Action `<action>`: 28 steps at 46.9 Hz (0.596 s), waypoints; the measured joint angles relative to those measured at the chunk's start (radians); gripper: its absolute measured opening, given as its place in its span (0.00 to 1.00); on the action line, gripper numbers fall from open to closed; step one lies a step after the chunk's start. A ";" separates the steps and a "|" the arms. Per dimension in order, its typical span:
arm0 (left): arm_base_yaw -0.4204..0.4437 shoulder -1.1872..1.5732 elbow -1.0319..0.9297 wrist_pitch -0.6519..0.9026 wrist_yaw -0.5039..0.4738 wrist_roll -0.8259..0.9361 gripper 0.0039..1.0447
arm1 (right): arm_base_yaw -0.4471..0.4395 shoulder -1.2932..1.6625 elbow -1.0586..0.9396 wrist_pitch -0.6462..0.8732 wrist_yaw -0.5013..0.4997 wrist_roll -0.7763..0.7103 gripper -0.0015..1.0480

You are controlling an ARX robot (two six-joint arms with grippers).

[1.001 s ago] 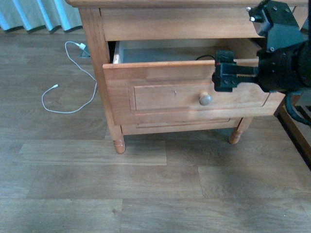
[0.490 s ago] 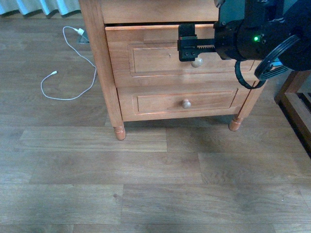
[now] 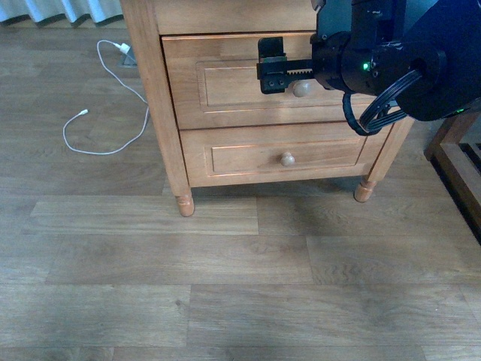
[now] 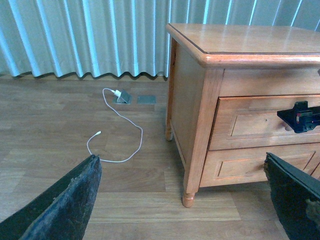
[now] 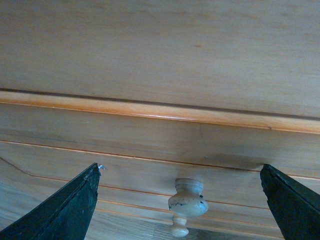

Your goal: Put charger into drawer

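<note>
The upper drawer of the wooden nightstand is pushed fully in, its panel front flush with the frame. The charger is out of view. My right gripper is open, right at the drawer front, just left of the round pale knob. In the right wrist view the knob sits between the spread fingers of this gripper, close to the drawer front. My left gripper is open and empty, held back from the nightstand, and looks at the drawer from the side.
The shorter lower drawer is shut below. A long thin white cable lies looped on the wood floor left of the nightstand, also seen in the left wrist view. Curtains hang behind. Dark furniture stands at the right.
The upper drawer, pulled out a second ago, is now shut. My right gripper has moved in with the drawer front and a little left of the knob.
</note>
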 joint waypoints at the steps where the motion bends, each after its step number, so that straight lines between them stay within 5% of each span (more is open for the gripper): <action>1: 0.000 0.000 0.000 0.000 0.000 0.000 0.94 | -0.003 -0.003 -0.005 0.005 -0.005 0.000 0.92; 28: 0.000 0.000 0.000 0.000 0.000 0.000 0.94 | -0.056 -0.555 -0.482 -0.048 -0.158 -0.037 0.92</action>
